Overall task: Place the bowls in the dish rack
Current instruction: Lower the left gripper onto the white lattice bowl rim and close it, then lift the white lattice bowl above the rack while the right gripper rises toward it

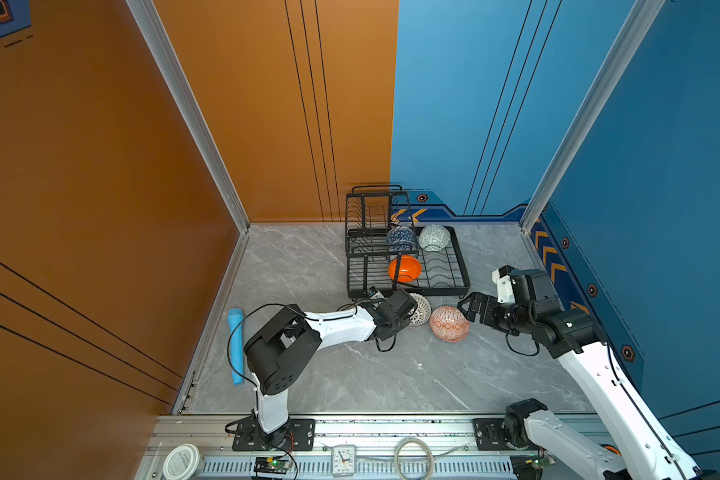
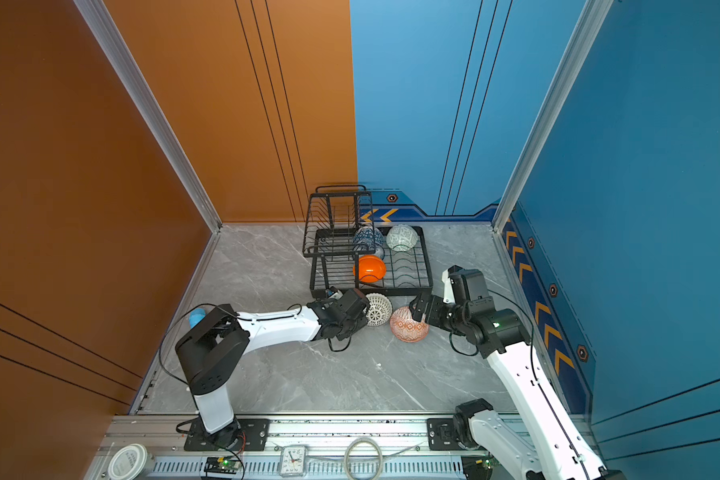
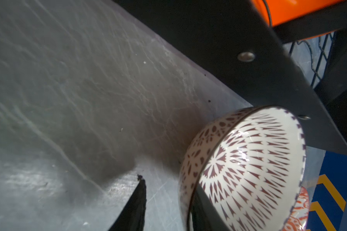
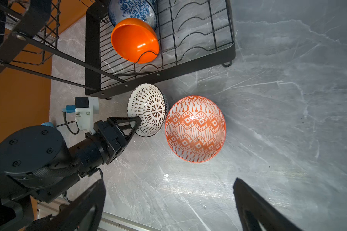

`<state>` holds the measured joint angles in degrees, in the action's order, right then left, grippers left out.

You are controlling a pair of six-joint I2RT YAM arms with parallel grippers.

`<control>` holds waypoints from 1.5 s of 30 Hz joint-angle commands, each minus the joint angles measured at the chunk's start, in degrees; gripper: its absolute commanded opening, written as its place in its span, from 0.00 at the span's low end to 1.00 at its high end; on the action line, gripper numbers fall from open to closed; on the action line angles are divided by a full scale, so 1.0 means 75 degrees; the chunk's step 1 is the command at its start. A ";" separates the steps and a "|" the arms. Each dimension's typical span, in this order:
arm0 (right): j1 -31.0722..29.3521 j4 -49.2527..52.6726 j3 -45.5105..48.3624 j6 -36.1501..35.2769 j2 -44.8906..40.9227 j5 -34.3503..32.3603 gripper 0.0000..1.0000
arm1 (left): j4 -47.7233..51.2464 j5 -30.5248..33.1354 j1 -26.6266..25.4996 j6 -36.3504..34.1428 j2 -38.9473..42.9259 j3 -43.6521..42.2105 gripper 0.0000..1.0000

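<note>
A small square white clock [image 1: 343,459] on the aluminium front rail has black hour numerals round its dial, barely legible. The round white lid [image 1: 181,461] near it has grey print too small to read. Yellow chevron arrows [image 3: 333,192] and orange hexagon marks [image 1: 592,289] line the blue wall's lower band.

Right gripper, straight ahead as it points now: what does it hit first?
Most likely the orange-patterned bowl: it sits centred ahead of the open right gripper, bare table between.
</note>
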<state>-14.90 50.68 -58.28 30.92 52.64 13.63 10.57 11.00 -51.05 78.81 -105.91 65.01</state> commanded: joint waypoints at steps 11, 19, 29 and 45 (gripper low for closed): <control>0.0280 0.0334 -0.0097 0.0117 -0.0071 -0.0106 1.00 | 0.0255 -0.0134 0.0055 -0.0300 -0.0158 0.0344 0.13; 0.0589 0.0323 -0.0336 0.0397 0.0160 0.0191 1.00 | 0.0254 0.0129 -0.0048 -0.0321 0.0370 0.0077 0.00; 0.1049 0.0303 -0.0890 0.0880 0.0677 0.0548 1.00 | 0.0337 0.0824 -0.0254 -0.1014 0.1480 -0.0046 0.00; 0.1984 0.0342 -0.3423 0.2533 0.1618 0.1247 1.00 | -0.0531 0.0842 -0.0739 -0.3064 0.1446 0.2394 0.00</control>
<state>-0.95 52.10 -80.27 46.94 63.90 21.69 11.90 16.71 -55.86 60.14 -94.43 78.81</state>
